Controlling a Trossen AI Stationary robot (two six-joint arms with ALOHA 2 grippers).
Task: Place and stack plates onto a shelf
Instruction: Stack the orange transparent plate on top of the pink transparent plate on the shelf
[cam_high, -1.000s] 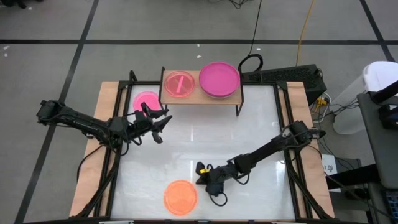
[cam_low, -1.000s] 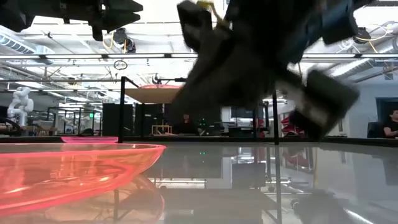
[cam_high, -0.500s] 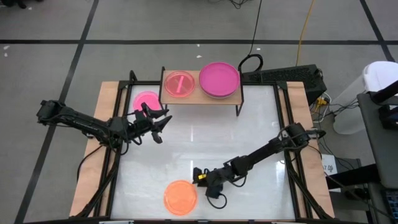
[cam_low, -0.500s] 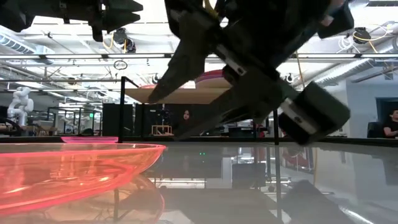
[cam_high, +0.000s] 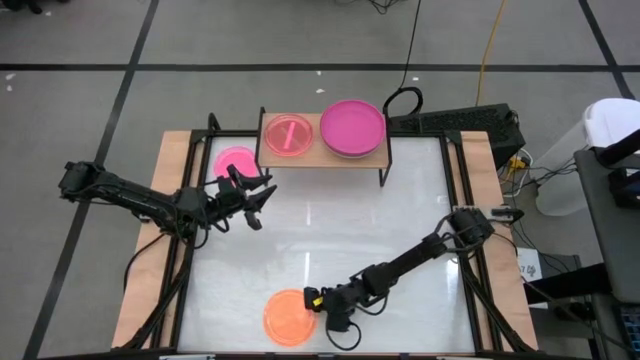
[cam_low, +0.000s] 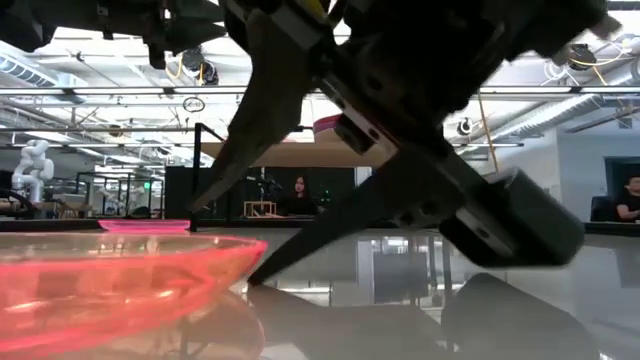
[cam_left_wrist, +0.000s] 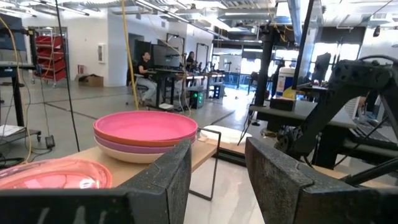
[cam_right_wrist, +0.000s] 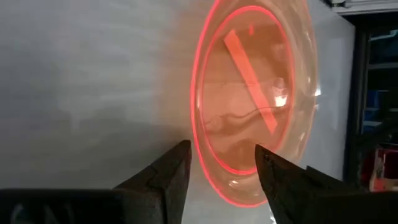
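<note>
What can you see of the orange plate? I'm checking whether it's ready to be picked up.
The orange plate is small, round, translucent plastic with a raised rim, lying flat and right side up on the white tabletop near its front edge. The right gripper, open, sits at its rim; contact can't be told. Nothing rests in it.

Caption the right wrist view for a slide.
Right gripper, jaws open, at the rim of the orange plate on the white table.

Past my 2 spread fingers (cam_left_wrist: 168, 180): magenta plate (cam_left_wrist: 145, 127) stacked on a beige plate (cam_left_wrist: 134, 151), apparently on the wooden shelf (cam_left_wrist: 202, 146); translucent pink plate (cam_left_wrist: 53, 174) beside them.
</note>
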